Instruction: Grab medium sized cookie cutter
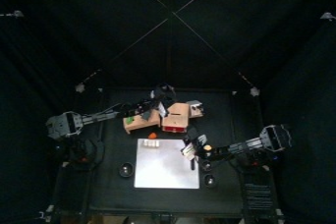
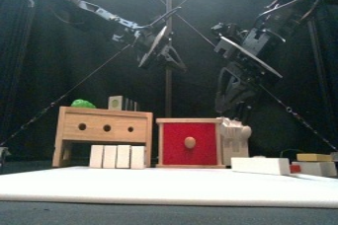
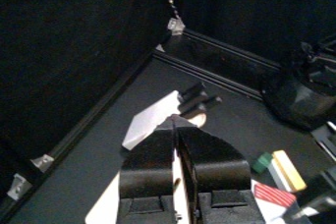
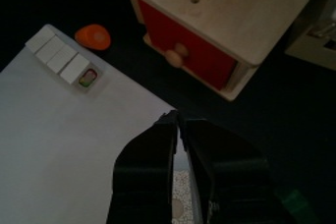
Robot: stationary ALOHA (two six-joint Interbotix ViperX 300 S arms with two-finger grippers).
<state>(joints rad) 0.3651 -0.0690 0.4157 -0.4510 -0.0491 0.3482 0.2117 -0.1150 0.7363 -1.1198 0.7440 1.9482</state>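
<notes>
I cannot pick out the medium sized cookie cutter in any view. A small orange round thing (image 4: 92, 36) lies on the black table beside the white mat (image 4: 79, 130), near a red-fronted wooden box (image 4: 197, 46) with a knob. My right gripper (image 4: 172, 120) hovers above the mat's edge, jaws closed on something. Raised high behind the boxes, my left gripper (image 3: 178, 120) has its jaws together and holds nothing. In the front view it hangs at the upper middle (image 2: 158, 46), with the right arm (image 2: 248, 51) beside it.
A pale wooden box (image 2: 103, 135) with three holes stands left of the red-fronted box (image 2: 189, 142). A row of white blocks (image 2: 119, 156) sits before it. A white block (image 2: 264, 166) and small coloured pieces (image 2: 314, 160) lie at the right. Black curtains surround the table.
</notes>
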